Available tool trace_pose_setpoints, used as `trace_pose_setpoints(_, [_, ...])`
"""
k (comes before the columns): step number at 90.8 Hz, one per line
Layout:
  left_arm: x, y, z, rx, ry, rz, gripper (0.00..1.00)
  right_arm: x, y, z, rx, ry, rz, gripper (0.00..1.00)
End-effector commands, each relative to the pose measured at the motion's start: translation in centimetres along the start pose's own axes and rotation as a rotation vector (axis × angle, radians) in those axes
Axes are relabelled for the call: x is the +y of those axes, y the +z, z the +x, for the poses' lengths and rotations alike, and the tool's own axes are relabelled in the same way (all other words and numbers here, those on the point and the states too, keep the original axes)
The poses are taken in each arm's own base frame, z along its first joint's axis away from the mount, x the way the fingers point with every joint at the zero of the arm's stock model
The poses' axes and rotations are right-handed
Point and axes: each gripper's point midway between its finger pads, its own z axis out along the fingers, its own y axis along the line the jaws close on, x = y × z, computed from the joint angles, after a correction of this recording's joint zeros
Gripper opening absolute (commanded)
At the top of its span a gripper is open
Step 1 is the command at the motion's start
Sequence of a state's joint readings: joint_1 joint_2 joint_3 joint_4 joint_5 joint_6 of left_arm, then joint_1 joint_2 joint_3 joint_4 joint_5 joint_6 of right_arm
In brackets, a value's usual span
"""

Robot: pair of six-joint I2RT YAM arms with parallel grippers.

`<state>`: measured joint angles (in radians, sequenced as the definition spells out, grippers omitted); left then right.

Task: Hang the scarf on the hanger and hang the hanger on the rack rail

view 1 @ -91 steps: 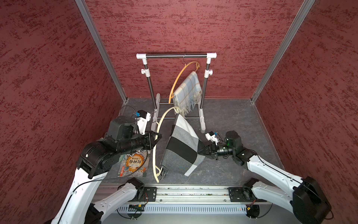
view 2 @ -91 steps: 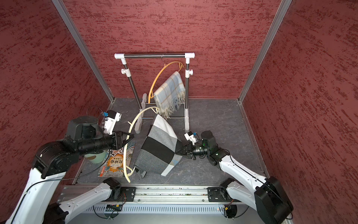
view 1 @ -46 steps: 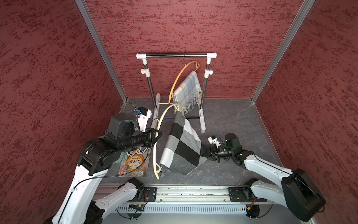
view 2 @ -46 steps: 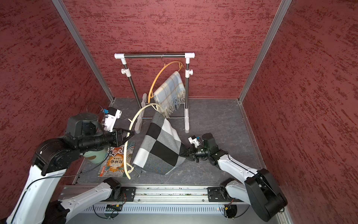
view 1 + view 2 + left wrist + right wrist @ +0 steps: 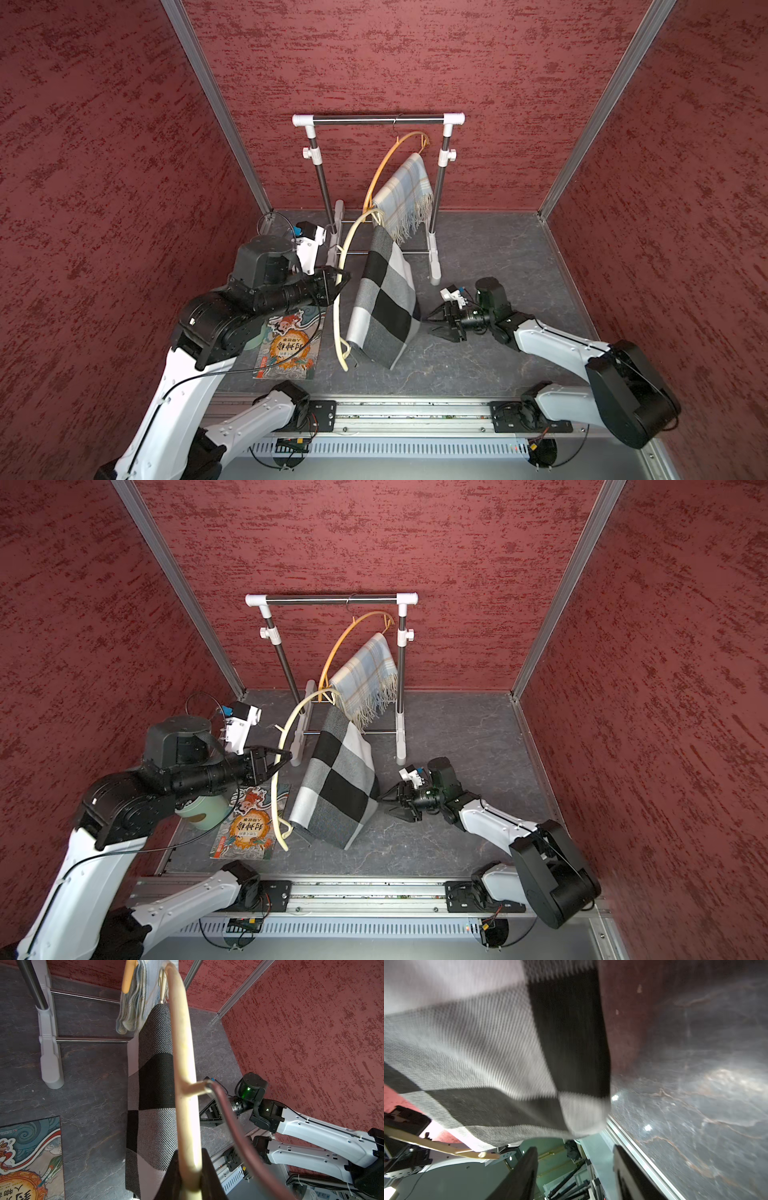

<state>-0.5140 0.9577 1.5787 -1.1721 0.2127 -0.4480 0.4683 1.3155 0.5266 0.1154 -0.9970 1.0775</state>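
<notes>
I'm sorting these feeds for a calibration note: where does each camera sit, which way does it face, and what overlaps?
Top view: high above the front rail, looking down toward the rack; left gripper and right gripper show.
Top view: beside it, same direction; both grippers and the book show.
Left wrist: behind the left gripper, looking along the hanger it clamps; right gripper beyond.
Right wrist: behind the open right gripper, facing the checked scarf.
Shared: all show the checked scarf.
</notes>
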Motion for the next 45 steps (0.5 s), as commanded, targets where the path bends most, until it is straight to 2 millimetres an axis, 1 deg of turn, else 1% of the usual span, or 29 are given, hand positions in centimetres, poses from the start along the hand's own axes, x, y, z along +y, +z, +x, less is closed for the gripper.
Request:
trace_pose_setpoints(1, [-2.8, -2.2, -4.5, -0.195, 0.032, 0.099, 0.0, -3.3, -1.0, -0.8, -0.041, -0.085, 0.255, 0.72])
trace_pose_setpoints(4, [-2.9, -2.1, -4.5, -0.193, 0.031, 0.104, 0.0, -4.7, -1.6, -1.1, -0.063, -0.084, 0.336, 0.73])
trace_pose_setpoints(7, [-2.9, -1.9, -4.4, -0.185, 0.03, 0.108, 0.0, -5.4, -1.7, -1.1, -0.069, -0.083, 0.362, 0.74])
trace_pose_setpoints(14, [-3.4, -1.8, -4.2, -0.171, 0.039, 0.138, 0.0, -4.9, -1.3, -1.3, -0.071, -0.096, 0.308, 0.74])
trace_pose_setpoints(24, [-4.5, -1.8, -3.4, -0.133, 0.072, 0.205, 0.0, -3.1, -1.1, -1.6, -0.093, -0.162, 0.234, 0.74])
trace_pose_setpoints(32, [-5.3, -2.0, -2.7, -0.08, 0.082, 0.252, 0.0, -1.0, -1.6, -1.9, -0.123, -0.256, 0.192, 0.74])
trace_pose_setpoints(45, [-5.5, -2.6, -1.2, 0.027, 0.062, 0.252, 0.0, 2.9, -2.9, -2.1, -0.187, -0.453, 0.149, 0.74])
